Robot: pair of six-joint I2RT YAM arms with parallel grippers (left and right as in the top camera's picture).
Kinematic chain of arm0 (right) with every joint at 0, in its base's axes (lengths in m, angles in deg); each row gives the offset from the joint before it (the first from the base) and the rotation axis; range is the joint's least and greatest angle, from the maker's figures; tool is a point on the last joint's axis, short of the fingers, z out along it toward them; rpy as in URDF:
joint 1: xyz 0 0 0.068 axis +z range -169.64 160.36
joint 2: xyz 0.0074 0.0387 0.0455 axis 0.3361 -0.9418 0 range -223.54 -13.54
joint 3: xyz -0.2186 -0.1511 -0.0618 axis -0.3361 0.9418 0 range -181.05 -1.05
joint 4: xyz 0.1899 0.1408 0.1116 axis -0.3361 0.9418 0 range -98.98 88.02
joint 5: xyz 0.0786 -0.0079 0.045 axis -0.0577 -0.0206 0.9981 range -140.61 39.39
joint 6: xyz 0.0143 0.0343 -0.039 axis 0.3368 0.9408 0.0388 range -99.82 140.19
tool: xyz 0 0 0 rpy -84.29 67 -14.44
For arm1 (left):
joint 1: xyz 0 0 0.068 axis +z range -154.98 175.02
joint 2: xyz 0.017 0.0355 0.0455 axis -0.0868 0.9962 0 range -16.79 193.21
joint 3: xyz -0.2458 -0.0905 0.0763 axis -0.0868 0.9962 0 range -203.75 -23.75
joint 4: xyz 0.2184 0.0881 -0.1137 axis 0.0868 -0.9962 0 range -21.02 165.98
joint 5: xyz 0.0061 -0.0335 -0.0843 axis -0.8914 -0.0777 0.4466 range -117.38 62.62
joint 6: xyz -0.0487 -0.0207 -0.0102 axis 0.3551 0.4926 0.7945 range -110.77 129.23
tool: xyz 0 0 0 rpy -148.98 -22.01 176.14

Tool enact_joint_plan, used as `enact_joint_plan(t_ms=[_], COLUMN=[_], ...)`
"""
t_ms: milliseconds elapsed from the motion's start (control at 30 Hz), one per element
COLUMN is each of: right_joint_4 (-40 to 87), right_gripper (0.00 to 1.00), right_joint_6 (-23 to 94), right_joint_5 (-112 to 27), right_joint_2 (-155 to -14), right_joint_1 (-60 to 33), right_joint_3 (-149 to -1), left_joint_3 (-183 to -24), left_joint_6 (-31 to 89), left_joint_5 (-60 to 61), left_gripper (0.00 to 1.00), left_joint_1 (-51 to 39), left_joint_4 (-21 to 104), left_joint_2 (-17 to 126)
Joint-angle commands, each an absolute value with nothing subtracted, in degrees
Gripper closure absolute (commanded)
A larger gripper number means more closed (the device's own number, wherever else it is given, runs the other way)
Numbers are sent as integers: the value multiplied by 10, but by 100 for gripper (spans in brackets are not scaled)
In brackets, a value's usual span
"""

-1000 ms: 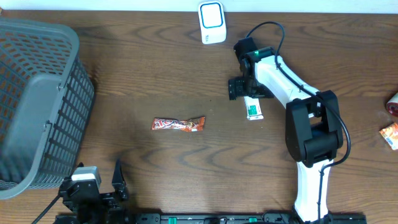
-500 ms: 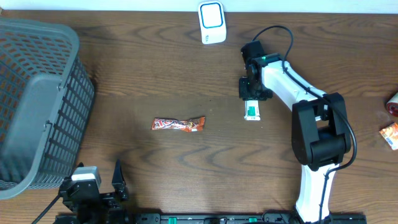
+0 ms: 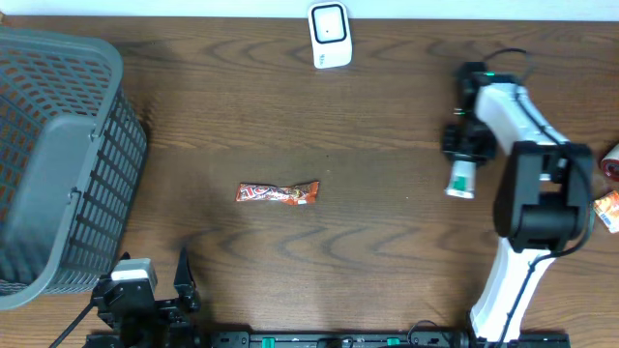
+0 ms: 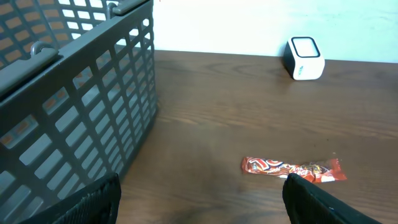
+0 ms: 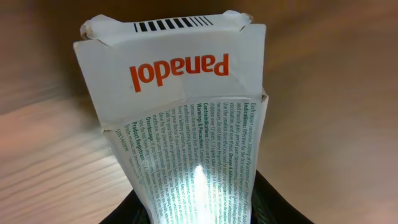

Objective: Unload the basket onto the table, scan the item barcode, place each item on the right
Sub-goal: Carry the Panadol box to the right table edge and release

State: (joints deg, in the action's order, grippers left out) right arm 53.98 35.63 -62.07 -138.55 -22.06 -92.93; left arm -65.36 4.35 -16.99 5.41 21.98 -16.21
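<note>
The right end effector (image 3: 463, 145) is clamped on the white cardboard Panadol box with orange lettering (image 5: 174, 124), held low right of the white tabletop scanner (image 3: 329, 34), likely to present its end-flap barcode (image 5: 171, 25). The left end effector (image 4: 200, 186) gapes wide, empty.

**Layout of the surface, seen from overhead.** The basket (image 3: 58, 155) is set at the left edge of the surface (image 3: 387, 261), and the left hand (image 4: 202, 208) is placed before it, at the near edge. The scanner (image 3: 330, 35) is stood at the far edge, about midway along. The wrapped bar (image 3: 279, 193) is laid flat near the centre, right of the basket and well apart from it, nearer than the scanner. The box (image 3: 461, 180) is held by 1 end in the right hand (image 3: 462, 150), right of both bar and scanner. 1 small packet (image 3: 605, 210) is seen at the right edge, with another item (image 3: 612, 160) just behind it.
</note>
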Motion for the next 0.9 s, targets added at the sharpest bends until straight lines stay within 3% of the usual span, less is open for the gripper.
enact_joint_plan(t_ms=[0,367,400,433,467,500,533,567,867], right_joint_4=[534,498,494,492,491,491,493,499,637], right_gripper=[73,73,70,58,44,22,8,1,1], right_joint_6=[347,336,336,336,336,336,336,334,334], right_joint_5=[-681,-726,-716,-708,-696,-684,-664,-641,-455], right_joint_2=[-1398,-1398,-1398,-1398,-1398,-1398,-1398,-1398,-1395], right_joint_1=[-289,-495,-506,-514,-522,-527,-531,-533,-475], right_joint_3=[-936,-936,-936,-937,-939,-942,-950,-961,-1170], left_joint_3=[-655,-655,-655,-655,-655,-655,-655,-655,-655], left_joint_6=[44,44,44,44,44,44,44,44,44], left_joint_5=[-166,-166,-166,-166,-166,-166,-166,-166,-166], left_gripper=[16,16,16,16,16,16,16,16,16], left_joint_1=[52,52,52,52,52,52,52,52,52], left_joint_4=[219,219,219,219,219,219,219,219,219], left_joint_2=[-166,-166,-166,-166,-166,-166,-166,-166,-166])
